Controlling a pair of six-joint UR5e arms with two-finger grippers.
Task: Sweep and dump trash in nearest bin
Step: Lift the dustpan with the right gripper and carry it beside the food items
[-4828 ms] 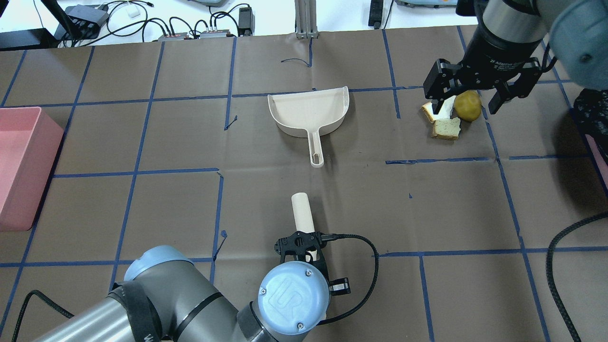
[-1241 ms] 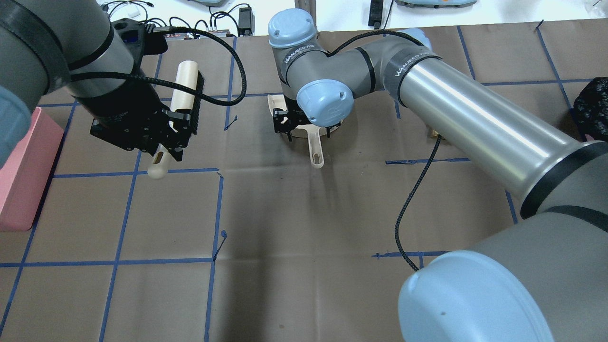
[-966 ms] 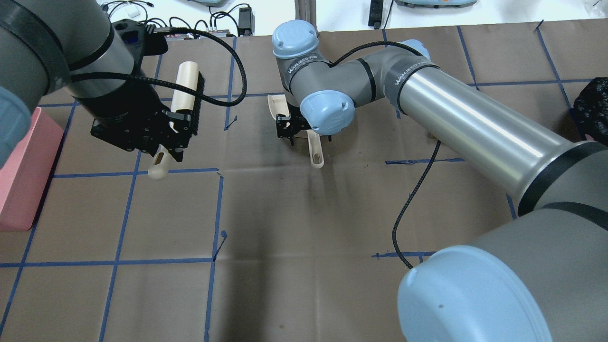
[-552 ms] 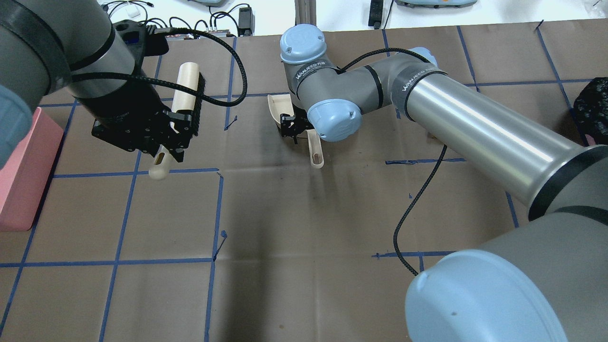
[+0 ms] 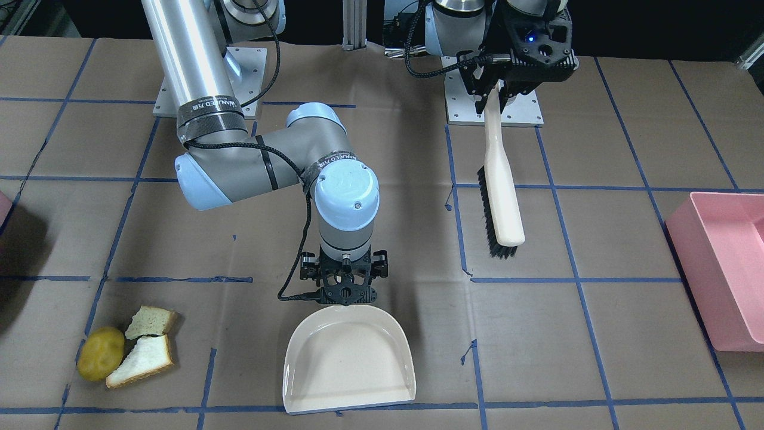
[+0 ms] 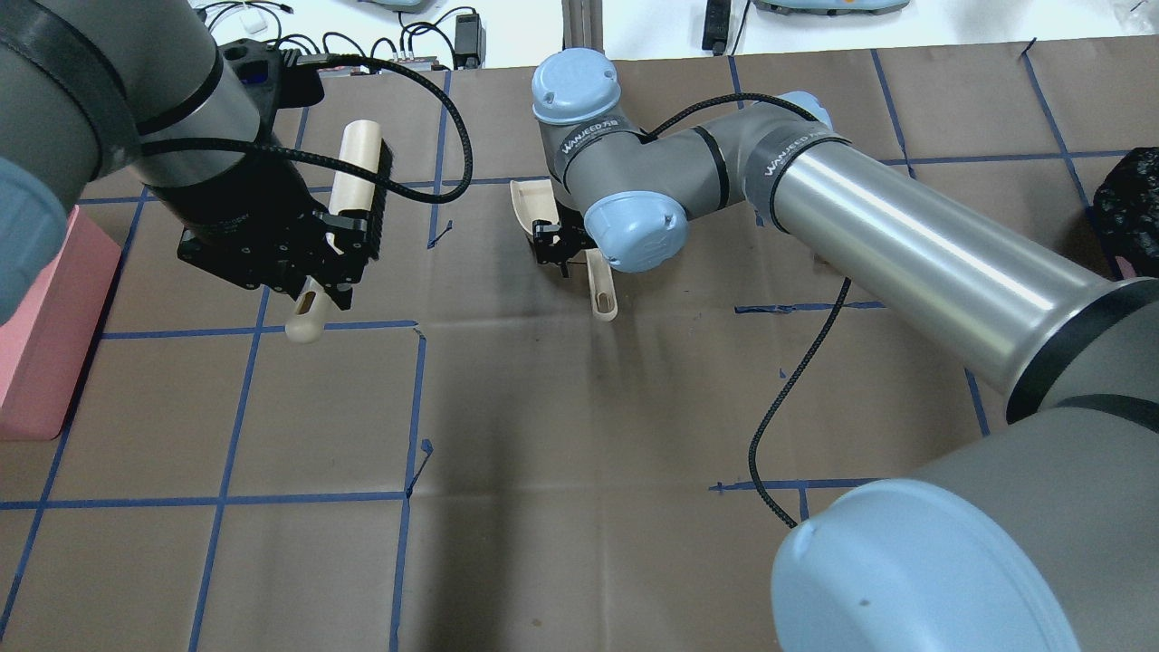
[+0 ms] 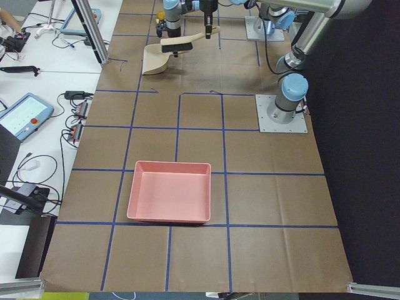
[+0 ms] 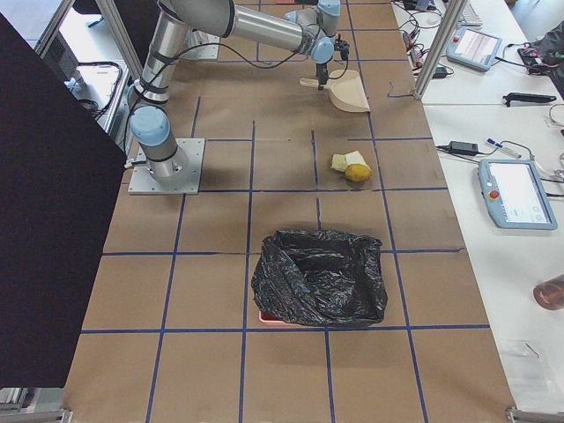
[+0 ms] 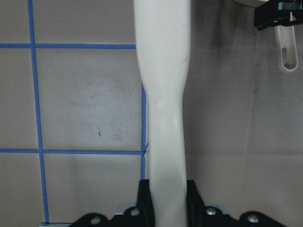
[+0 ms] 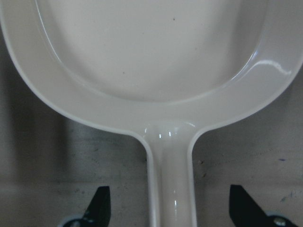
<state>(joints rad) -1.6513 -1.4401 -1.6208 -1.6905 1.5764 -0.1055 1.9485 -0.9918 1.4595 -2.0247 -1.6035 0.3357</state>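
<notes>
Right fingers have come down from over the trash and now sit spread either side of the dustpan handle, not gripping it. The dustpan lies flat on the surface just ahead of them. Left fingers are clamped on the brush, which was down on the surface before and is now held up. Well off to the right fingers' right, the potato lump and two bread slices lie bunched together. Past them is the bin corner. The pink tub sits far off to the left fingers' left.
</notes>
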